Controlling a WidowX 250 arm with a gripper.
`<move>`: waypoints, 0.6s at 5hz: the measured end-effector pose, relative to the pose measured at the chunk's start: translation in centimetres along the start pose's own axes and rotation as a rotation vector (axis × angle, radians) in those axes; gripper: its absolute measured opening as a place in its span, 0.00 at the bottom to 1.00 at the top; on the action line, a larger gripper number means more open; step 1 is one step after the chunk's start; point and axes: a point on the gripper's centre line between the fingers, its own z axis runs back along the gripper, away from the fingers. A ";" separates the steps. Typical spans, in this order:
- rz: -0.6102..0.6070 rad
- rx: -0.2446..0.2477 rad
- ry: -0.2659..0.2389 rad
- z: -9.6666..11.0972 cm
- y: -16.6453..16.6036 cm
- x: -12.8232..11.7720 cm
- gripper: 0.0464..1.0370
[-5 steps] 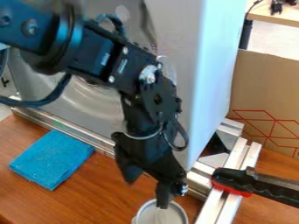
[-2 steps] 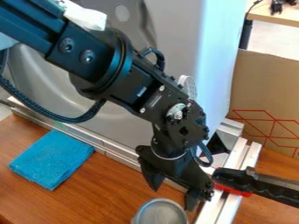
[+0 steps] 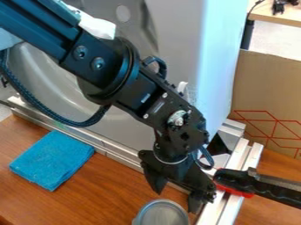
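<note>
A wood-grained tabletop (image 3: 111, 193) spreads under a tall grey metal panel (image 3: 176, 30) with a rounded hollow pressed into its face; a brown cardboard sheet (image 3: 264, 83) with red lines printed on it stands to the right, and a paler table (image 3: 285, 16) shows farther back in the room. On the tabletop, on the side away from its back edge, sits a round grey container (image 3: 162, 214) with a pale rim, partly cut off by the lower border of the view. The black gripper (image 3: 176, 201) hangs tilted close to this container, one finger over its rear side and the other by its right side. The two fingers stand well apart, with nothing gripped between them. Next to the right finger, a metal rail (image 3: 216, 211) slants away toward the panel, and a clamp (image 3: 258, 184) with a black handle and red edging lies across it. Another metal rail (image 3: 88, 141) follows the tabletop's back edge along the foot of the panel. A folded blue cloth (image 3: 52, 160) lies flat near the tabletop's back left corner, in front of that rail and well apart from the container. The arm comes in from the upper left, with a braided black cable (image 3: 76, 123) looping below it and a white wrapping (image 3: 99, 27) on its upper part.
</note>
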 end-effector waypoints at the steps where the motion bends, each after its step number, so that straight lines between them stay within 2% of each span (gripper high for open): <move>1: 0.030 0.014 0.024 -0.6 1.2 0.5 0.96; 2: 0.048 0.002 0.044 -1.2 2.0 0.5 0.96; 3: 0.061 -0.031 0.031 -1.2 1.6 0.7 0.96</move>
